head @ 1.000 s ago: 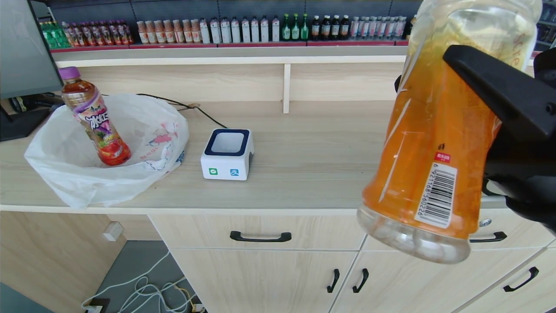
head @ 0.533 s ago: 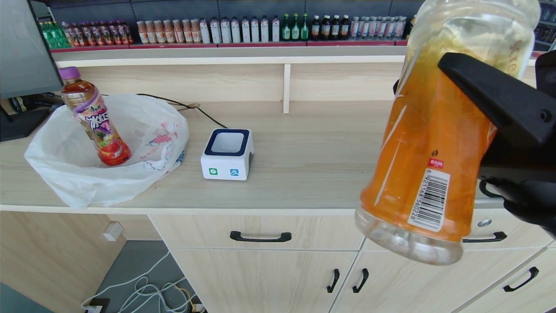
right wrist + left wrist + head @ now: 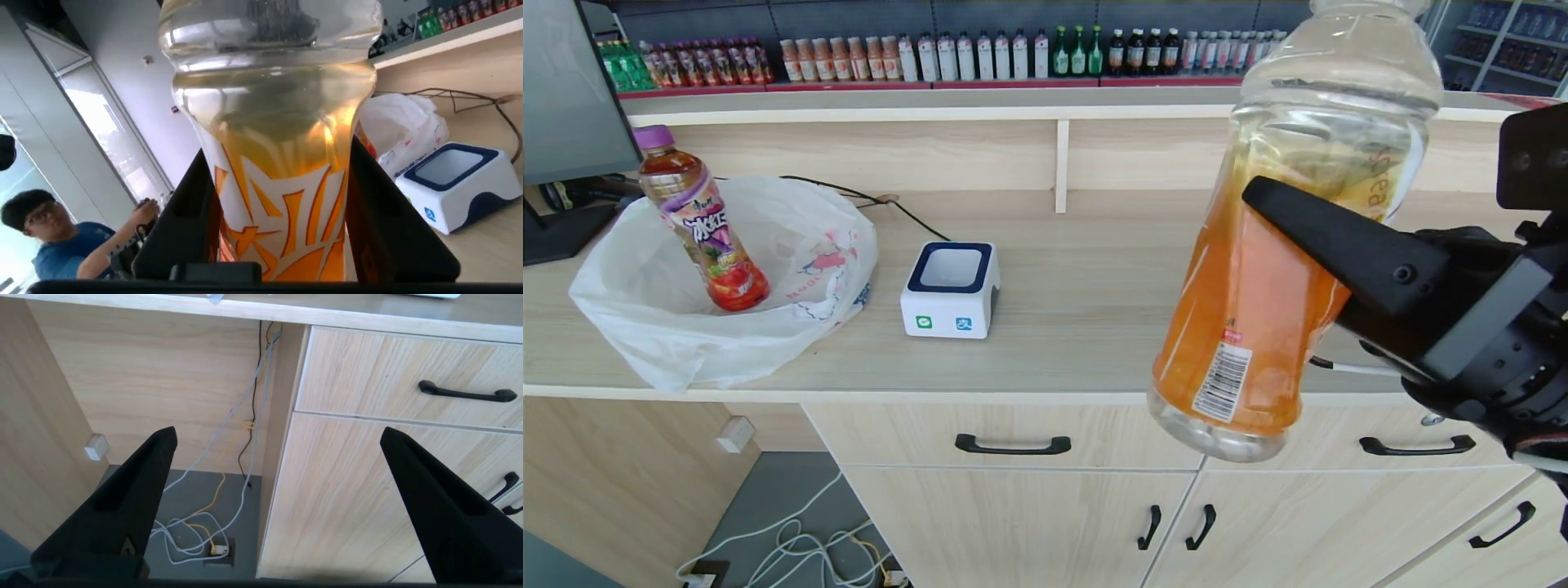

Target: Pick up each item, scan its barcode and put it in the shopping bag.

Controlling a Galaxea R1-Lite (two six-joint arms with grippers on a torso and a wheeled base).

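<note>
Between the matt black plastic jaws of the right gripper [image 3: 278, 196] we see the bottle [image 3: 1258, 310]: clear, glossy, smooth plastic, with a paper barcode label [image 3: 1221, 381] below the jaws. Well off to their left, the shopping bag [image 3: 645, 327] is thin, crinkled, translucent white plastic. The scanner [image 3: 950, 290], nearer the jaws, is glossy white plastic. The counter [image 3: 1094, 302] looks like pale matt wood grain. The left gripper [image 3: 278, 434] has matt black plastic jaws too.

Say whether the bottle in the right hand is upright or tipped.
Tipped. The orange bottle, held in the right hand, leans: base toward the robot's left, neck toward its right.
</note>
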